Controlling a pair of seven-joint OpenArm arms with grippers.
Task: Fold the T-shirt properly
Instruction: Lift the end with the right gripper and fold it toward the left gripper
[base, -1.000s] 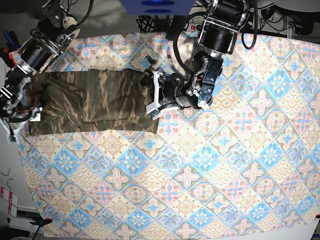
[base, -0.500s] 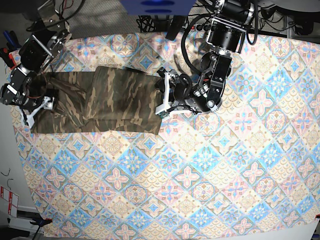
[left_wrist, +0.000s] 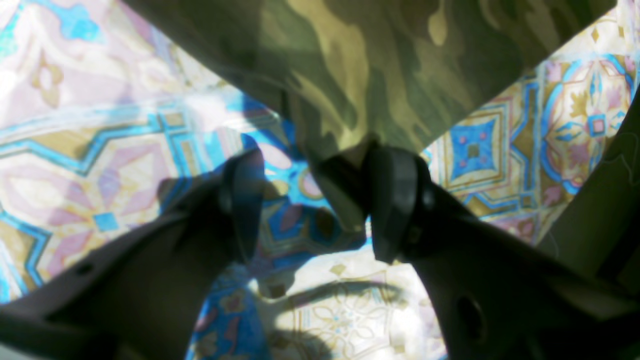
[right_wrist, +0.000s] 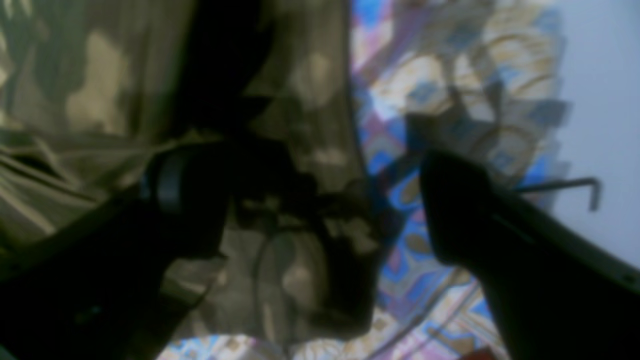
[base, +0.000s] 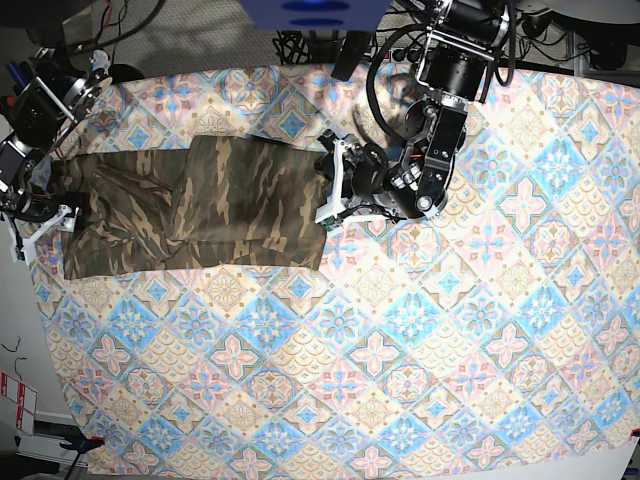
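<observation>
A tile-patterned cloth (base: 400, 350) in blue, pink and cream covers the table; grey floor (base: 20, 330) shows at nine o'clock; bright light falls evenly.

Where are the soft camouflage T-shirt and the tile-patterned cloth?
soft camouflage T-shirt (base: 220, 205): base view, middle of the folded body.
tile-patterned cloth (base: 400, 350): base view, bare part in the middle.

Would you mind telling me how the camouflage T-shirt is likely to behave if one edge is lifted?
The T-shirt would probably droop and crease, since it already lies in soft wrinkles. It likely drags rather than slides freely on the patterned cloth. It looks light for its spread.
</observation>
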